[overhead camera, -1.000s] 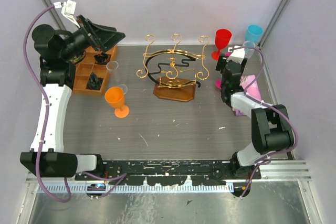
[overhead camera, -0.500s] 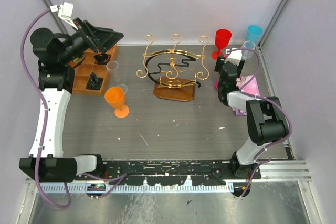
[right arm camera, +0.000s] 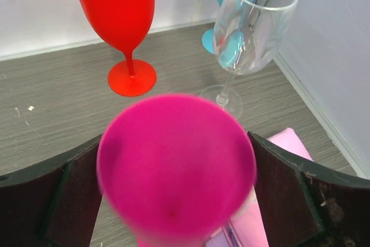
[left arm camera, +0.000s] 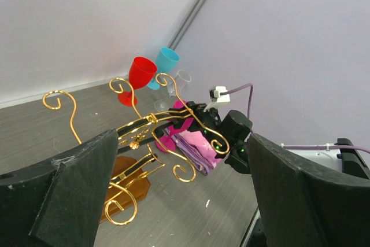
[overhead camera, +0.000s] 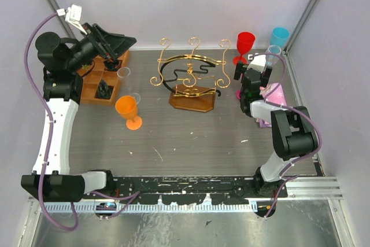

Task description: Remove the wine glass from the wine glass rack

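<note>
Now that the right arm has been folded back, the pink glass (right arm camera: 173,154) stands released in the open right gripper (right arm camera: 176,183), off the rack (overhead camera: 191,79).

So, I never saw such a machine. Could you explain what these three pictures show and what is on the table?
These are two robot arms bolted to a table. One picture looks down from above; the other two come from a camera on each wrist. On the table stand an empty gold wire rack, a wooden tray, an orange glass, a red glass, a blue glass and two clear glasses. The left hand is open and empty. The right hand is open around a pink glass.
</note>
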Tool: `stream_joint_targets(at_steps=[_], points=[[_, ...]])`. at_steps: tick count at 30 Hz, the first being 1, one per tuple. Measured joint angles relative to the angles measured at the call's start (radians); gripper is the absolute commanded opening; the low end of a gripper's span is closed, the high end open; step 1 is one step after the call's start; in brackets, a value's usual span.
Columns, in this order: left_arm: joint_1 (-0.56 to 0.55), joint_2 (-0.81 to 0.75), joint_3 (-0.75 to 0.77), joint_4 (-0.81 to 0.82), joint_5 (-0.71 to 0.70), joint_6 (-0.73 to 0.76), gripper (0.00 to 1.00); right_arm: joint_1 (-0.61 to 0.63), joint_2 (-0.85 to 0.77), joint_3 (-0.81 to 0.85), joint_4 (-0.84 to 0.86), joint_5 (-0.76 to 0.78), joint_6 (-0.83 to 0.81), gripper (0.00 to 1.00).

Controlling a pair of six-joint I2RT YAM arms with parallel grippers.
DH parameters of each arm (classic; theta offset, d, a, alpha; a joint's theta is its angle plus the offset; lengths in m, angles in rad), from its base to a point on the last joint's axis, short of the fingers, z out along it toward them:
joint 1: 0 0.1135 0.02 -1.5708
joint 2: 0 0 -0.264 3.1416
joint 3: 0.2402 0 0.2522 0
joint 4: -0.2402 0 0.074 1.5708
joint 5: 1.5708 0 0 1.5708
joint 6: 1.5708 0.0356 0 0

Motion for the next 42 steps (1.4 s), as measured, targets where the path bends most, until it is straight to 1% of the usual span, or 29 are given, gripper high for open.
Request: stream_joint_targets(at_steps=[6, 10, 15, 20, 25, 29, 34, 38, 42], points=[[0.0, -0.003, 0.0, 0.0, 0.0, 0.0, 0.99, 0.0, -0.023, 0.0, -0.058, 0.008, 0.007, 1.0], [0.0, -0.006, -0.002, 0.0, -0.002, 0.001, 0.99, 0.0, -0.076, 0.0, -0.088, 0.019, 0.01, 1.0], [0.0, -0.016, -0.016, -0.012, -0.021, 0.009, 0.99, 0.0, -0.193, 0.0, -0.153, 0.023, 0.024, 1.0], [0.0, -0.017, -0.017, -0.103, -0.09, 0.048, 0.99, 0.0, -0.297, 0.028, -0.275, 0.016, 0.045, 1.0], [0.0, -0.005, 0.004, -0.27, -0.209, 0.118, 0.99, 0.0, -0.361, 0.127, -0.476, -0.04, 0.072, 1.0], [0.0, 0.024, 0.069, -0.442, -0.366, 0.176, 0.99, 0.0, -0.409, 0.249, -0.616, -0.106, 0.081, 1.0], [0.0, 0.083, 0.132, -0.606, -0.55, 0.238, 0.99, 0.0, -0.422, 0.37, -0.711, -0.229, 0.074, 1.0], [0.0, 0.129, 0.13, -0.698, -0.626, 0.267, 0.99, 0.0, -0.418, 0.402, -0.775, -0.312, 0.071, 1.0], [-0.006, 0.134, 0.127, -0.75, -0.696, 0.301, 0.99, 0.0, -0.383, 0.441, -0.837, -0.366, 0.079, 1.0]])
